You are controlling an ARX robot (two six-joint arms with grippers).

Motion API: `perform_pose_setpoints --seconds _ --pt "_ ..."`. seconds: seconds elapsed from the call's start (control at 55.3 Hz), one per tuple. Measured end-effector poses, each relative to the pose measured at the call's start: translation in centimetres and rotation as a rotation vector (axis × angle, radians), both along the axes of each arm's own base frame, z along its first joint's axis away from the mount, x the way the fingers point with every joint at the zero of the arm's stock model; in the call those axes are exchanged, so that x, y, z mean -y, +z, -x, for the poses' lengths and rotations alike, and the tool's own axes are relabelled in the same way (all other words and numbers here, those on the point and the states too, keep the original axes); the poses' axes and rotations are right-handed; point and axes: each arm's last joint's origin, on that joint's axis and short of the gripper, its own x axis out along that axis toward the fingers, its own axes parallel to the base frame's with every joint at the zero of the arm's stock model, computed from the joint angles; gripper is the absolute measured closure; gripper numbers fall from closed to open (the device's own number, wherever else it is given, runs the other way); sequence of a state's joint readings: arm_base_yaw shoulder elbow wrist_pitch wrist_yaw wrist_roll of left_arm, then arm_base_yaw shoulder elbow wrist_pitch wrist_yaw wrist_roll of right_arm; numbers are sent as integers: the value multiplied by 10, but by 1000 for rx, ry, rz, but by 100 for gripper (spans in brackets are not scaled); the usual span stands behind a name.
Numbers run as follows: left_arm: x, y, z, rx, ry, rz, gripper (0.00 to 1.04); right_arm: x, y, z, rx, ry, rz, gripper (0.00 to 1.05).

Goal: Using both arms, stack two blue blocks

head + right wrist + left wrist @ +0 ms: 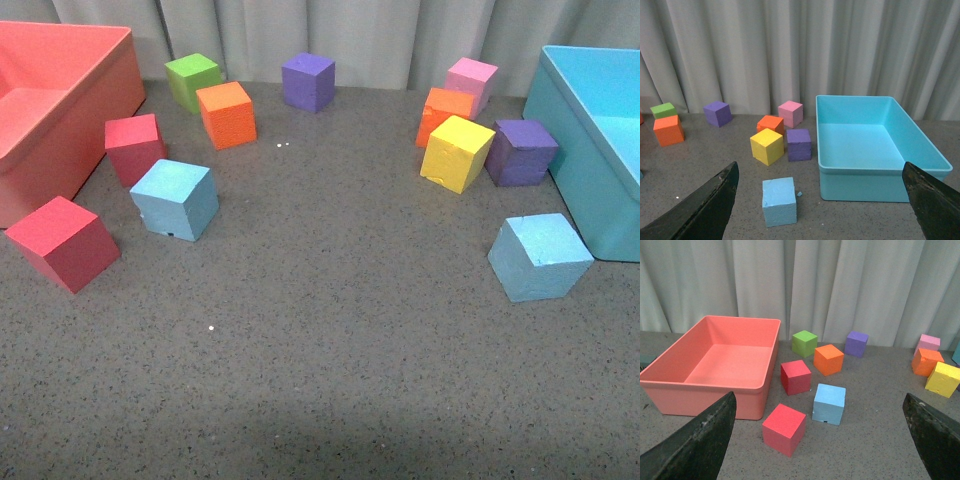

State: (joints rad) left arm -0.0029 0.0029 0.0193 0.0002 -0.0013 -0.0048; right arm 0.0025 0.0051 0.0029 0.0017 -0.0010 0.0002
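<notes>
Two sky-blue foam cubes lie apart on the grey table. One blue block (175, 199) sits at the left, by a red cube; it also shows in the left wrist view (829, 403). The other blue block (539, 256) sits at the right, close to the turquoise bin; it also shows in the right wrist view (779, 201). No arm shows in the front view. My left gripper (822, 440) is open and empty, well short of its block. My right gripper (822, 200) is open and empty, well short of its block.
A salmon bin (60, 100) stands at the left and a turquoise bin (590, 140) at the right. Two red cubes (62, 242), a green (192, 80), an orange (227, 114), a purple (307, 81), a yellow (456, 152), a pink (471, 80) and more cubes lie around the back. A curtain hangs behind.
</notes>
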Motion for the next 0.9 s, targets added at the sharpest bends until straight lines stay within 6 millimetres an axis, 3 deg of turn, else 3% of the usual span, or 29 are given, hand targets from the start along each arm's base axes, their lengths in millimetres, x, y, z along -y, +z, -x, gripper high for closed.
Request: perform_pose_setpoints --seconds 0.904 --pt "0 0 0 0 0 0 7 0 0 0 0 0 0 9"
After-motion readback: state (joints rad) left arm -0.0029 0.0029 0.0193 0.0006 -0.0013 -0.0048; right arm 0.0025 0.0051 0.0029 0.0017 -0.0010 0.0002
